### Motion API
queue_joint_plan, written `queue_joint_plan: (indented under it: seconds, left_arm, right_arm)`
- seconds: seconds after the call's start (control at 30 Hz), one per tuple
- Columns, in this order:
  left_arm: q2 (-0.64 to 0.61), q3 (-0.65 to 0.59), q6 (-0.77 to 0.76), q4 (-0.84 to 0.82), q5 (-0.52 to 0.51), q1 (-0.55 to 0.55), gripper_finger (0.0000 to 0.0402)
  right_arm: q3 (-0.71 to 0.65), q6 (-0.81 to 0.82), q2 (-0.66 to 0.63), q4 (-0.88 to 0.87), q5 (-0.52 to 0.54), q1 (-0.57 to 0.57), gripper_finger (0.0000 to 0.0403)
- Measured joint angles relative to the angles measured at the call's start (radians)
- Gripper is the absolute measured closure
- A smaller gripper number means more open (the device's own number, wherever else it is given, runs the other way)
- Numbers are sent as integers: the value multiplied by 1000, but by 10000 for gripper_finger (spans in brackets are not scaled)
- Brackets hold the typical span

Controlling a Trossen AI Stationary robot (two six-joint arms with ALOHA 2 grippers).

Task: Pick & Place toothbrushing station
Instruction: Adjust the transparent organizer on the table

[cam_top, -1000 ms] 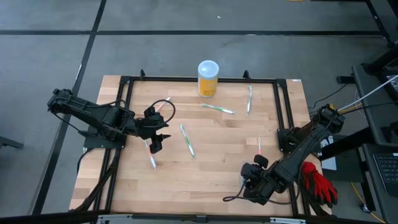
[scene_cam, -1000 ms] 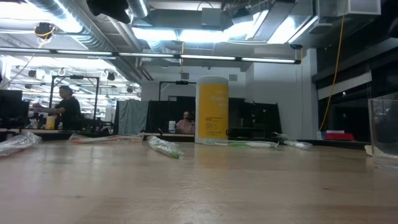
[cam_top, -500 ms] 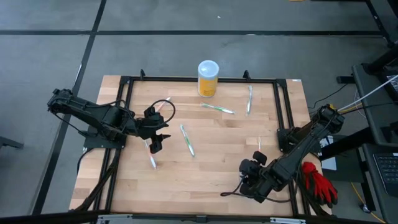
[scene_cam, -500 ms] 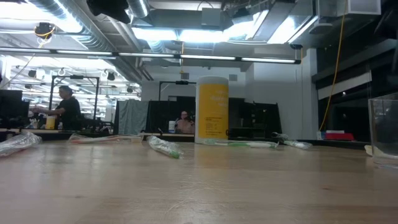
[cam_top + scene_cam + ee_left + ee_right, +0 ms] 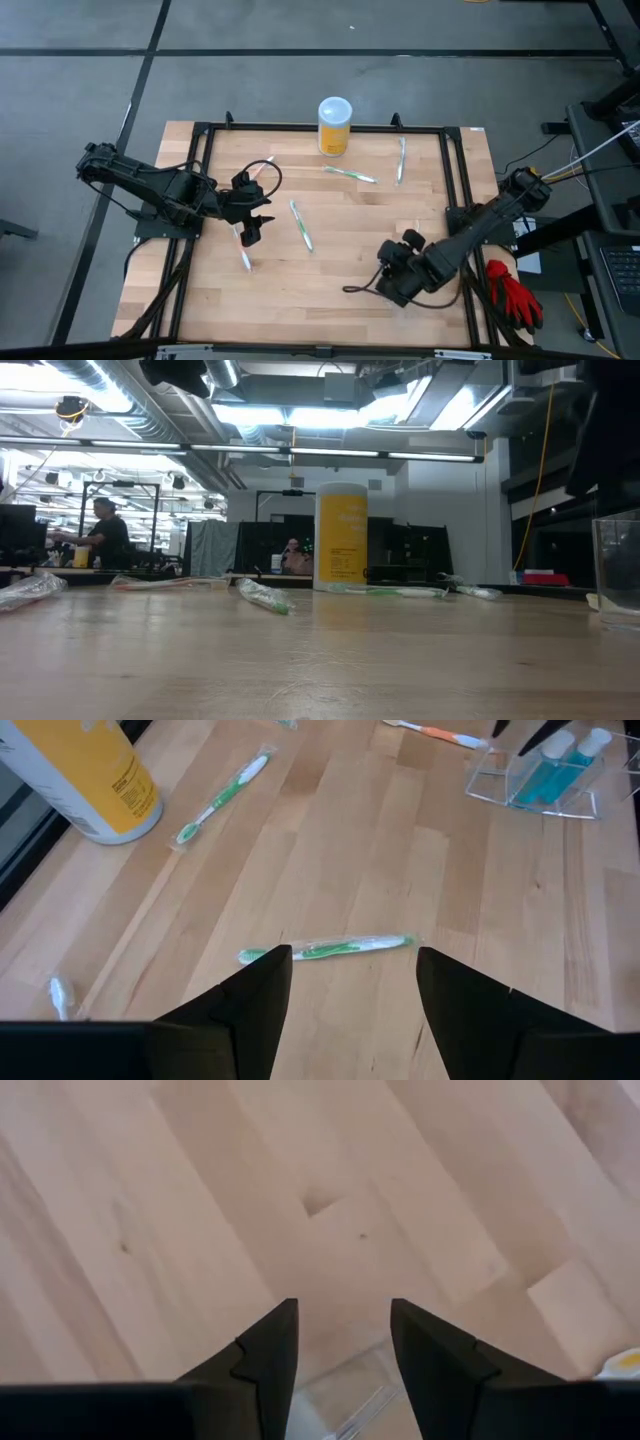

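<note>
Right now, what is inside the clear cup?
Teal-blue tubes with white caps, apparently two, stand in the cup. In the high view the right hand covers it, so nothing more shows.

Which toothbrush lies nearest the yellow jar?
The slim green-and-white wrapped toothbrush just right of and in front of the yellow white-lidded jar. The other brushes lie farther off: one by the right rail, one mid-table.

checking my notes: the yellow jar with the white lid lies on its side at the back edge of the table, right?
Not quite: the yellow jar stands upright with its white lid on top, at the back edge of the table. The low view shows it.
</note>
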Motion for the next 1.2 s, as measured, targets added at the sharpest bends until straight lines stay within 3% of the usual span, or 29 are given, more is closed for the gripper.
queue_joint_plan:
  seconds: [0.37,0.6,0.8,1.0,1.2]
  left_arm:
    - [0,0,0,0,-2,0,188]
    - [0,0,0,-2,-2,0,188]
    - [0,0,-1,-3,-1,0,188]
    - [0,0,0,-4,-5,0,188]
    - [0,0,28,-7,-65,0,188]
  right_arm:
    - [0,-182,0,-25,-20,-101,241]
    - [0,-181,-15,-77,5,-162,241]
    - [0,-155,-117,-125,-15,-168,241]
    - [0,-142,-311,-127,-165,-164,241]
    - [2,-318,-399,-226,-351,-161,241]
